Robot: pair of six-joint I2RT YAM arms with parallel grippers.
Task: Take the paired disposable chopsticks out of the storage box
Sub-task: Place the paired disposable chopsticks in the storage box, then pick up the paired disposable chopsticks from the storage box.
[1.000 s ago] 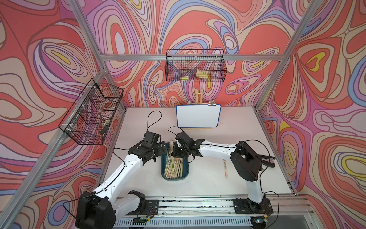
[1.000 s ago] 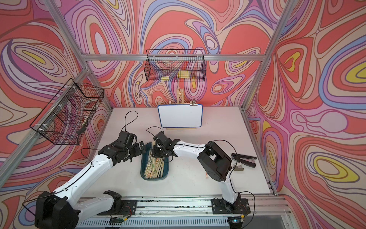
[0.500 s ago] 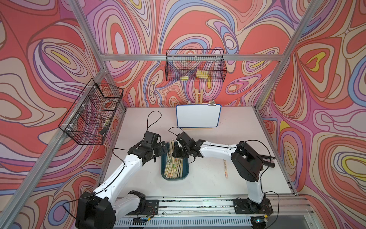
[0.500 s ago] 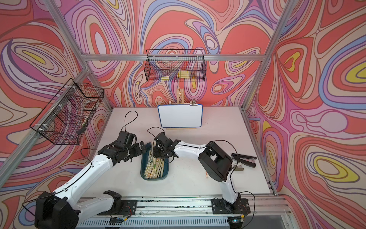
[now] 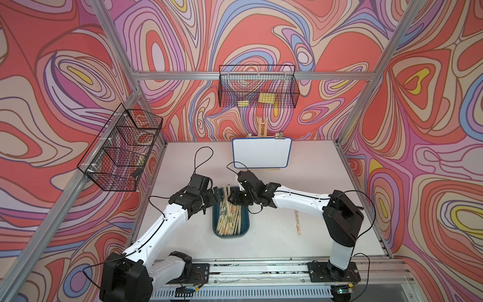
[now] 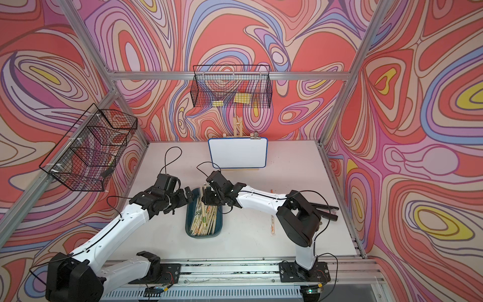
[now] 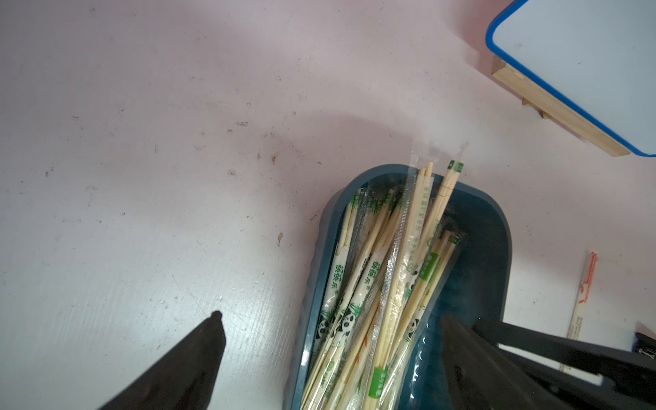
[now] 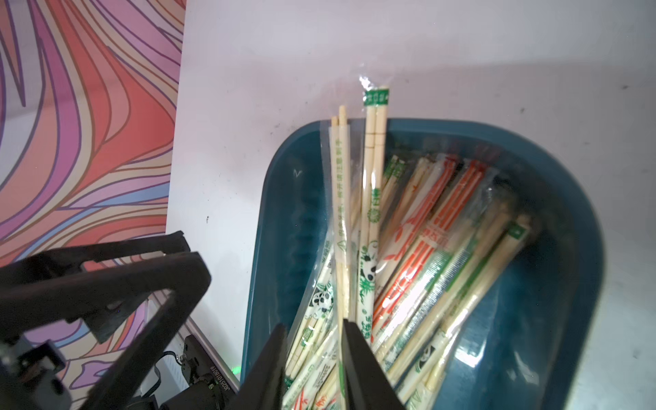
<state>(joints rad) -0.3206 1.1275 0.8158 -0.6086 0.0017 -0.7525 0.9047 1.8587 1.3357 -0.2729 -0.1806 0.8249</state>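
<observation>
Chopsticks (image 5: 229,218) are piled in the box (image 5: 246,226), which is set on the worktop (image 5: 274,248) between the two arms. Two pairs are propped over its far rim. A loose pair (image 5: 298,222) is laid on the worktop, well apart from the box. The left claw (image 7: 332,317) is spread wide, one finger over the worktop and one over the box. The right claw (image 8: 314,328) is parted slightly, with sleeves seen between its fingers.

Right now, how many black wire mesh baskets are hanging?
2. One black wire mesh basket on the back rail, another on the side rail beside the left arm.
</observation>
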